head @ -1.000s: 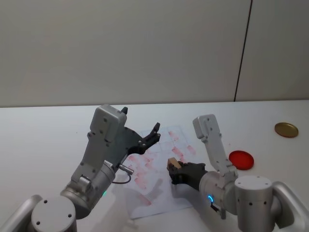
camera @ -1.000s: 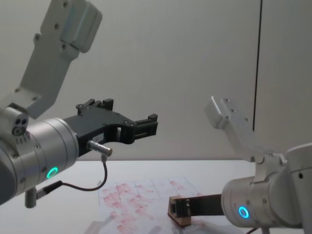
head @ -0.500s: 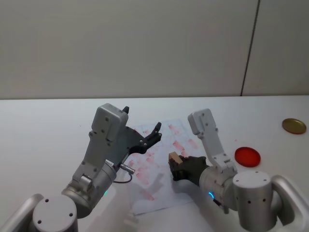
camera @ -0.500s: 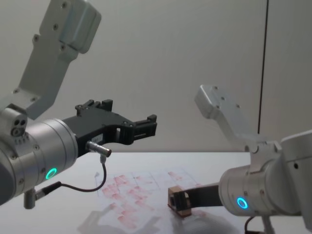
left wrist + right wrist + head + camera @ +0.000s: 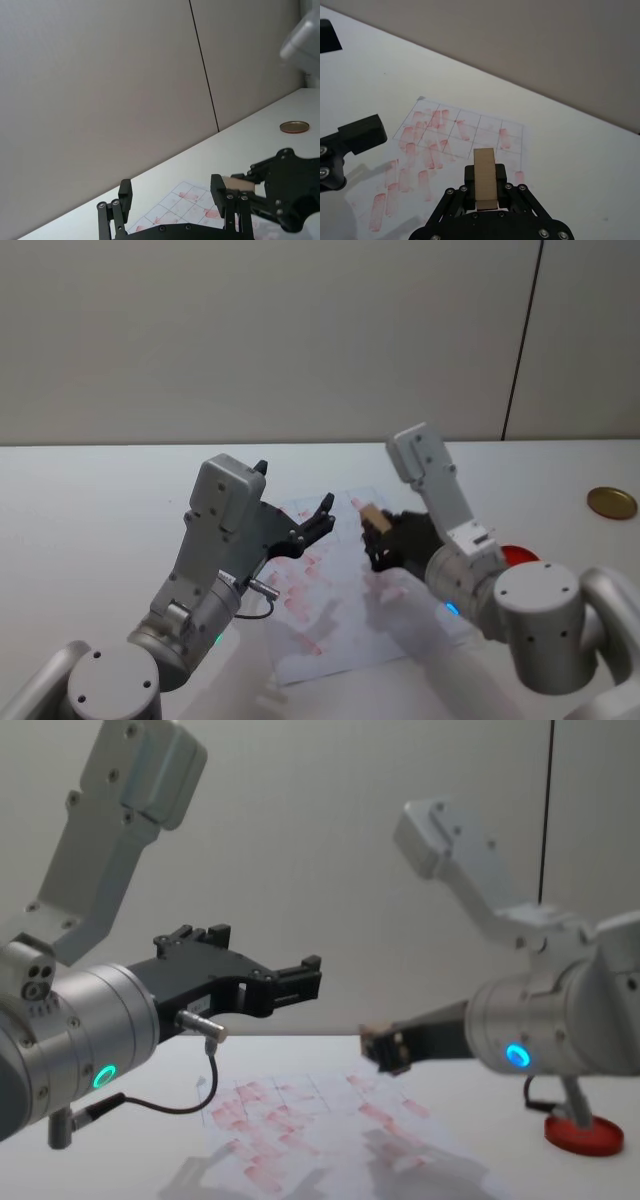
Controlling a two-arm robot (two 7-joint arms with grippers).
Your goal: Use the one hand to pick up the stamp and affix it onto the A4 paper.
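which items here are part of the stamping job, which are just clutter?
In the job:
- right gripper, shut on the stamp, lifted above the sheet
- A4 paper, covered in red marks
- red ink pad

Lying about:
- gold disc
- left gripper, open, raised, idle

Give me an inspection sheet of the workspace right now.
Surface: white table, bare around the paper.
Job's things: stamp held above the paper, which carries many red marks; red ink pad to the robot's right.
Clutter: gold lid, to the robot's right.
Grippers: right gripper shut on the stamp, raised; left gripper open, in the air over the paper's left part.
Cables: black cable looping under the left wrist.
Surroundings: plain wall with a dark vertical seam.
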